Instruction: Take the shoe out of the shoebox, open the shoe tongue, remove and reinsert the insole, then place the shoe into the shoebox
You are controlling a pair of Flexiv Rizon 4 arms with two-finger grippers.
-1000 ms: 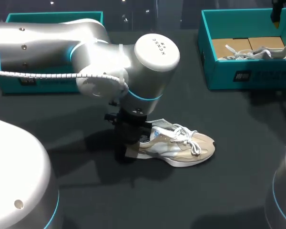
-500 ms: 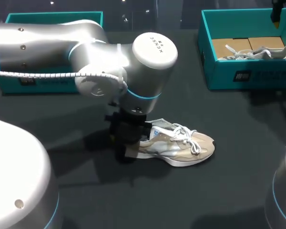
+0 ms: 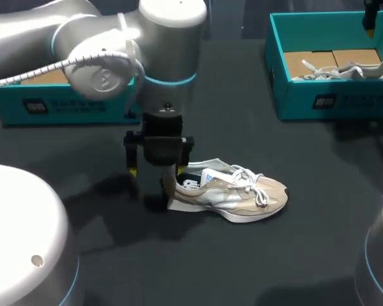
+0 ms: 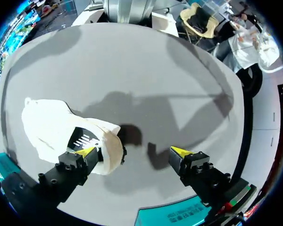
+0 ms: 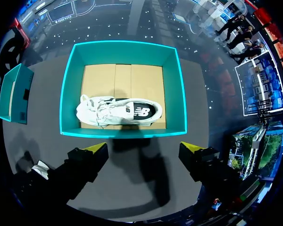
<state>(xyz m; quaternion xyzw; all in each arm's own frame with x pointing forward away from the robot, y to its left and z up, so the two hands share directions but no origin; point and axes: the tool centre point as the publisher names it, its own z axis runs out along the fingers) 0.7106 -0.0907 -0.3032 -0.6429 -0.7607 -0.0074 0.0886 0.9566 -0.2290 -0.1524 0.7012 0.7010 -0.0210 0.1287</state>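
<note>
Well, your left jaws stand wide open and empty at the heel of the shoe (image 3: 233, 197), likely light and soft-sided, so pinch its stiffer heel collar.

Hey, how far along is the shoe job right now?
Done: one shoe lies on the table, outside any box. In hand: the left gripper hangs open at its heel, gripping nothing; the insole looks seated inside. Left: opening it up, insole out and back, boxing it. The right gripper hovers open above the shoebox holding a second shoe.
</note>
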